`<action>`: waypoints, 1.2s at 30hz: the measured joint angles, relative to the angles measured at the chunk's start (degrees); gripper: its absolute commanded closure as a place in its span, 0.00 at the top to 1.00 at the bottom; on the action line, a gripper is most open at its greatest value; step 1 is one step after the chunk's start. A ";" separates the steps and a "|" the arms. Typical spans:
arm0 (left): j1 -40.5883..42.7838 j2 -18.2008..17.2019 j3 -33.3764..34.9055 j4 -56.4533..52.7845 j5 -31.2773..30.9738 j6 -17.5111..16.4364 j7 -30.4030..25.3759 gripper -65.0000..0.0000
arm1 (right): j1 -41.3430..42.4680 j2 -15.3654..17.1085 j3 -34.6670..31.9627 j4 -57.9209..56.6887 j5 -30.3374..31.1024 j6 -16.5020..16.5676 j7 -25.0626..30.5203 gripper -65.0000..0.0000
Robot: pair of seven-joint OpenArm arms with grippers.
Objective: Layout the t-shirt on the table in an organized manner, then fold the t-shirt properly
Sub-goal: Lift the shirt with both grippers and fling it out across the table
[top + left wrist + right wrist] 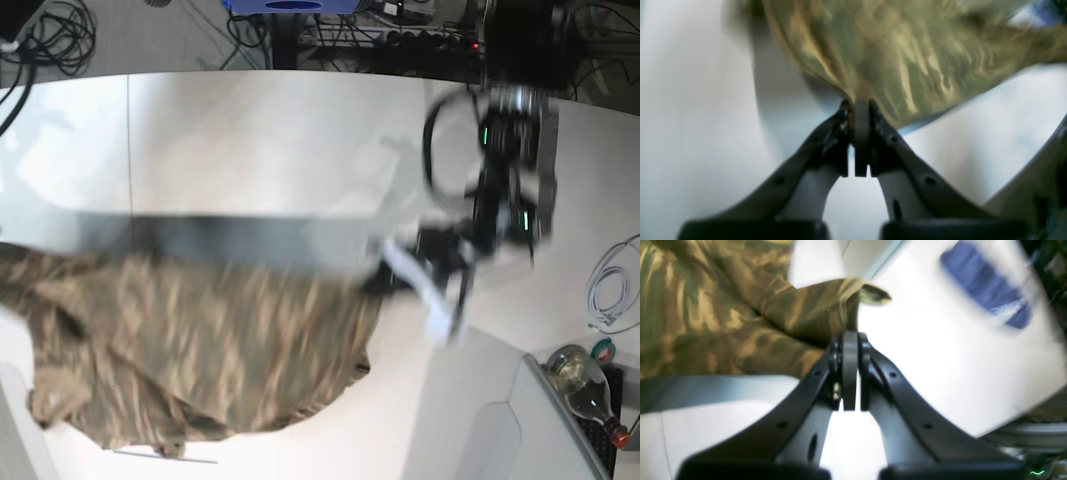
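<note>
T-shirt (pixel 200 350): camouflage cloth, held up and stretched over the near part of the bench (pixel 300 140); lower edge hangs slack; frames blurred.
Long axis: runs crosswise between the two arms.
Left hand (pixel 861 103): pressed together, pinching a cloth edge; the cloth spreads away beyond its tips.
Right hand (pixel 850 336): likewise pinched shut on a bunched edge, with a fold poking past the tips.
Nearer arm: neither; each holds one end.
Judgement: spreading still under way.

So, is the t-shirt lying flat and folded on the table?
No, the t-shirt is held up by both hands, unfolded, over the table.
</note>
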 measured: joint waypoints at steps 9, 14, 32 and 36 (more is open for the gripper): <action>15.04 -0.94 1.27 -2.67 18.32 -3.52 -10.84 0.00 | -9.64 -3.72 4.98 -12.17 -0.13 -0.35 9.40 0.00; 18.05 -1.20 -5.18 -3.69 26.69 -3.89 -12.24 0.00 | -13.00 -3.98 4.26 -12.79 0.66 0.59 9.88 0.00; 20.13 -2.71 -8.31 -3.65 30.82 -3.65 -14.40 0.00 | -20.55 -8.55 -1.88 -7.39 -0.04 0.02 9.64 0.00; 11.50 -3.37 -7.61 -4.31 33.38 -3.50 -13.68 0.00 | -14.84 -6.51 -6.73 -8.09 -4.17 -0.11 5.64 0.00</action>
